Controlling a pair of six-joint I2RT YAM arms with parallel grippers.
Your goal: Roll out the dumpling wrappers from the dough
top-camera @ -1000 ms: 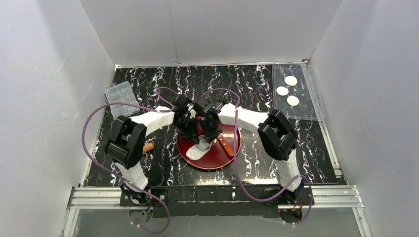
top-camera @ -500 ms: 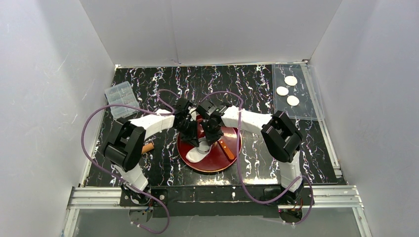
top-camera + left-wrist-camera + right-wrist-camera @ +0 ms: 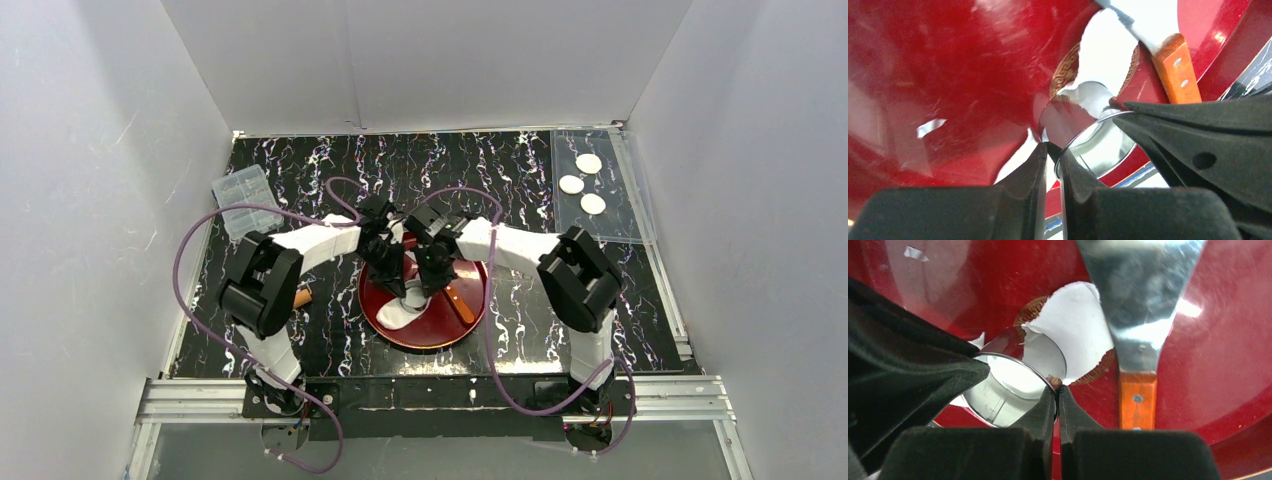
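Note:
The dough [image 3: 397, 314] is a ragged flat white sheet on the red plate [image 3: 450, 325]. The small metal ring [image 3: 413, 296] stands on it. My left gripper [image 3: 394, 281] and right gripper [image 3: 431, 284] meet over the ring. In the left wrist view the left gripper [image 3: 1054, 150] pinches the ring's wall [image 3: 1098, 145] above the dough [image 3: 1108, 55]. In the right wrist view the right gripper [image 3: 1057, 390] pinches the opposite side of the ring [image 3: 1008, 385] next to the dough [image 3: 1075, 325]. Three dumpling wrappers [image 3: 571, 184] lie on a clear sheet at the back right.
A scraper with an orange handle [image 3: 459, 300] lies on the plate's right side, its blade [image 3: 1138, 300] beside the dough. A clear plastic box [image 3: 243, 200] sits at the back left. A brown rolling pin end [image 3: 298, 298] shows under the left arm.
Both arms have shifted slightly right, the right one also toward the near edge, elbows swinging. The grippers stay together on the ring over the dough.

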